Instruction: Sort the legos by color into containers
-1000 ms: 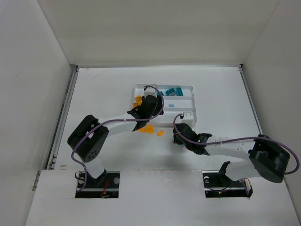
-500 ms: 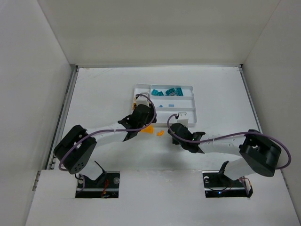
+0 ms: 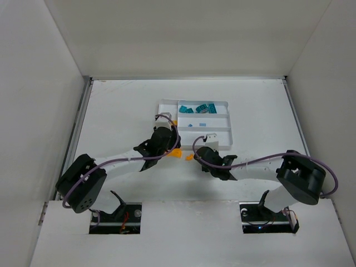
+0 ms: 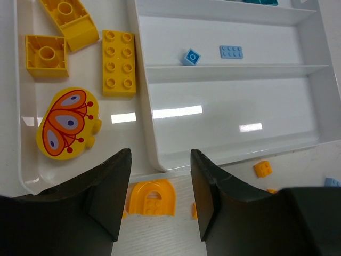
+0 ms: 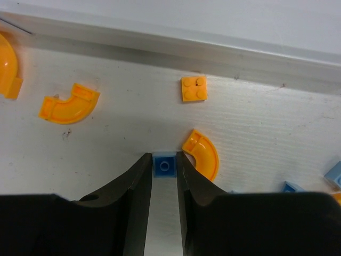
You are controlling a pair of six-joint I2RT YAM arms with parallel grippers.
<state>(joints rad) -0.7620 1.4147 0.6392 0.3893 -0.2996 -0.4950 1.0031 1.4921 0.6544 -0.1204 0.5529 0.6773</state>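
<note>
Tabletop (image 3: 111, 111) layout with both arms reaching toward the near edge of the white tray (image 4: 229, 122), which is sitting toward the far side. The right gripper (image 5: 164, 159) is pinching a small blue brick (image 5: 164, 167) between its closed-in fingertips, low over the tabletop and just near of the tray's wall. Whether the brick is touching the surface cannot be told. An orange curved piece (image 5: 202, 156) is lying just beside that brick, and an orange square brick (image 5: 193, 88) and a second orange curved piece (image 5: 69, 104) are lying closer to the wall. The left gripper (image 4: 159, 160) is hanging above the tray's near rim with its fingers spread and holding nothing, and an orange arch brick (image 4: 152, 198) is lying on the tabletop below the gap. A yellow eight-stud brick (image 4: 118, 63), a yellow square brick (image 4: 47, 53), a yellow sloped brick (image 4: 69, 18) and a butterfly-printed piece (image 4: 68, 124) are resting in the tall narrow section at the left. A light blue square brick (image 4: 191, 56) and a light blue flat brick (image 4: 232, 52) are lying in the middle long section. Teal bricks (image 3: 198, 108) are lying in the far one.
</note>
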